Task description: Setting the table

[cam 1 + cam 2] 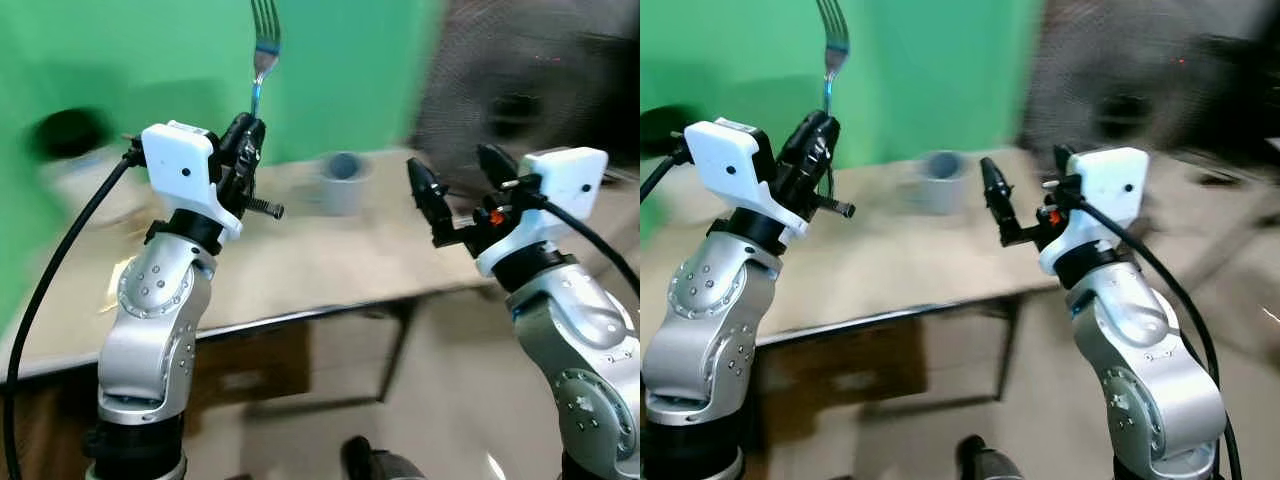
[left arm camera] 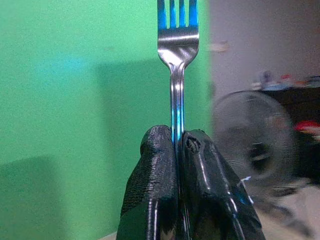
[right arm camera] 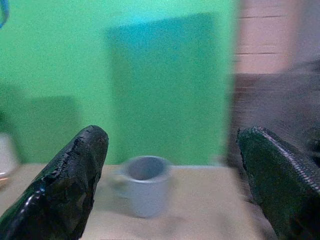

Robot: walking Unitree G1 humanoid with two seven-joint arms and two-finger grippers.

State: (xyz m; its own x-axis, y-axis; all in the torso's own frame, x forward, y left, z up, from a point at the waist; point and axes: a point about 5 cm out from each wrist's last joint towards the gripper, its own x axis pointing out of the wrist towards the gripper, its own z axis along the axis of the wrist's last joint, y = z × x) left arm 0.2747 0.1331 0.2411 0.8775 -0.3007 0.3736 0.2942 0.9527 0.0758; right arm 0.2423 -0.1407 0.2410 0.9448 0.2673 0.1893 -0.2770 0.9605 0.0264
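Note:
My left gripper is shut on the handle of a steel fork, which stands upright with its tines up against the green wall; the left wrist view shows the fork pinched between both black fingers. My right gripper is open and holds nothing, raised over the right end of the table. A grey mug stands on the beige table between the two grippers; it sits ahead of the open right fingers as the mug.
A dark object and something white sit blurred at the table's far left. A black fan stands behind the table's right end. The table's front edge runs below both arms, with floor beneath.

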